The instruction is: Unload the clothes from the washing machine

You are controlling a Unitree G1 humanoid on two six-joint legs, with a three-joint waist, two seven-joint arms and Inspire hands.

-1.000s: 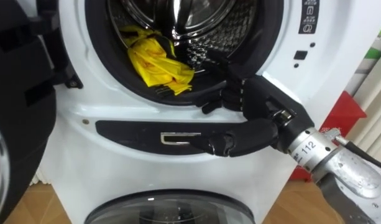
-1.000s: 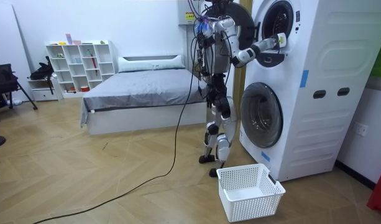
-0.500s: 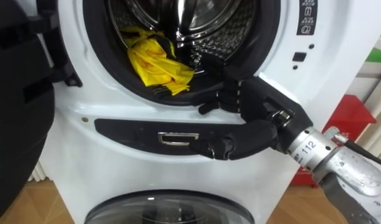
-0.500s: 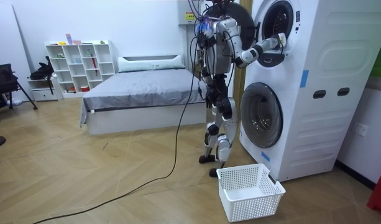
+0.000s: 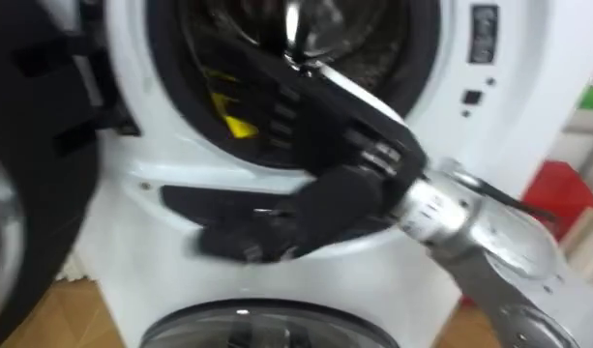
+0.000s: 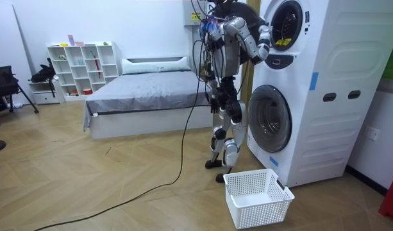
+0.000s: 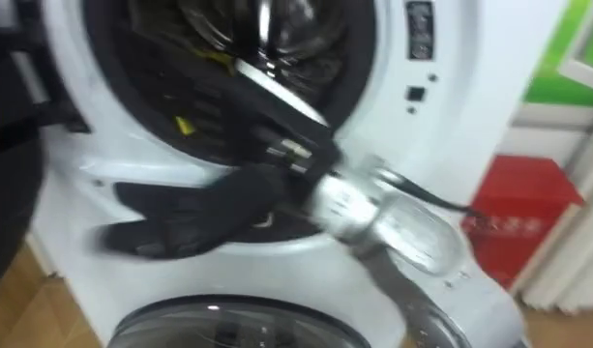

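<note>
— Largest entry?
— One washing machine (image 5: pixel 528 58), upper door open, at 12 o'clock.
— Next down?
— One right robot hand (image 5: pixel 315 208), fingers stretched, holding nothing, across the drum (image 5: pixel 369 43) mouth.
— Clothes?
— One yellow cloth (image 5: pixel 236 126), inside the drum, 10 o'clock from the hand.

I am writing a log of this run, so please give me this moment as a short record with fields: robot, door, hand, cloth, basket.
robot: stands facing the upper washer of a stack
door: open, swung to the left
right hand: open, fingers stretched across the drum's mouth, apparently holding nothing (blurred)
cloth: yellow, in the drum, partly hidden behind the hand
basket: white, on the floor before the lower washer, near the robot's feet
</note>
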